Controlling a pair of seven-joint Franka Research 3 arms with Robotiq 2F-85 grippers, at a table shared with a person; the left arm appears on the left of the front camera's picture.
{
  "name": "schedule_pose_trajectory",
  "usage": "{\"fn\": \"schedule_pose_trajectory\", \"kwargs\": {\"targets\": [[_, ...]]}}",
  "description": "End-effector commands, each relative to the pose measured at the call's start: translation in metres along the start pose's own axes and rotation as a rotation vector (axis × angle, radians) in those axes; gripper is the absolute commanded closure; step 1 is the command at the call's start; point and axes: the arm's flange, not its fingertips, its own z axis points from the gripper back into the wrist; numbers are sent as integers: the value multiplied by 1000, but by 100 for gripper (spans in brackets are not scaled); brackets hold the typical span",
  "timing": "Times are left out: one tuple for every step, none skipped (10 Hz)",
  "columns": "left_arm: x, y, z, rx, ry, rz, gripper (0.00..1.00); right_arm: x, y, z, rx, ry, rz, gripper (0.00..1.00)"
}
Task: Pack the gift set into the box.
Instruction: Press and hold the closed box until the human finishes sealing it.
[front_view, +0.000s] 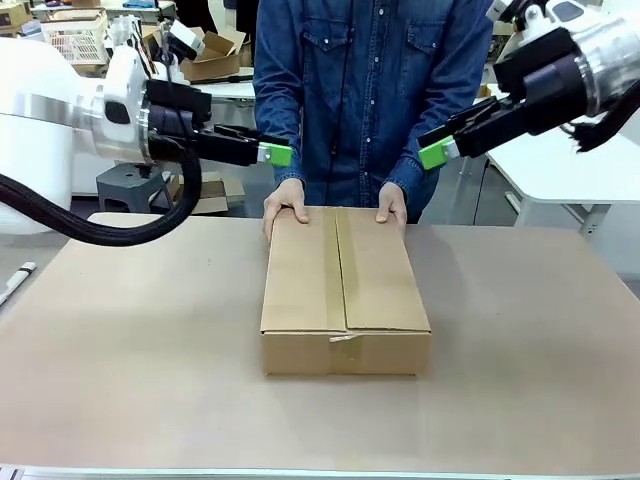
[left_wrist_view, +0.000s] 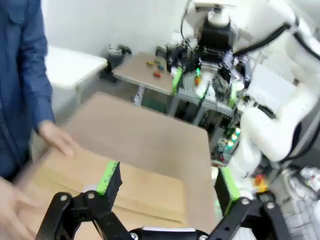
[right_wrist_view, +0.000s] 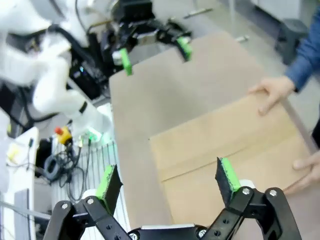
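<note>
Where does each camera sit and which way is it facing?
Front: between the arms, facing the person across the table; left gripper, right gripper show at the sides.
Left wrist: over the box, past its open fingers, toward the right arm.
Right wrist: likewise, past its open fingers toward the left arm.
Both wrist views share the box and person's hands.

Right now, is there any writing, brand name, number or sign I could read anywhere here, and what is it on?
None can be read.
The cardboard box on the table shows plain brown flaps and tape, with no print.
The background clutter is too small and blurred to show any lettering.
</note>
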Motion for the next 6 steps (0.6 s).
{"fn": "schedule_pose_trajectory", "kwargs": {"targets": [[-47,30,-15,-61,-173,-373,0,-47,-34,-34,37,-156,282,0],[-67,39,-11,-51,-140,-468,0,-70,-46,-54,28,-148,210,0],[-85,47,-7,-29,-17,-500,0,-82,-50,-75,24,-202,221,0],[-98,50,-4,-69,19,-432,0,-96,-58,-92,-28,-179,238,0],[-113,54,0,-106,79,-397,0,-116,-69,-111,-144,-123,260,0],[-134,56,-1,-141,113,-334,0,-136,-76,-126,-86,-128,224,0]]}}
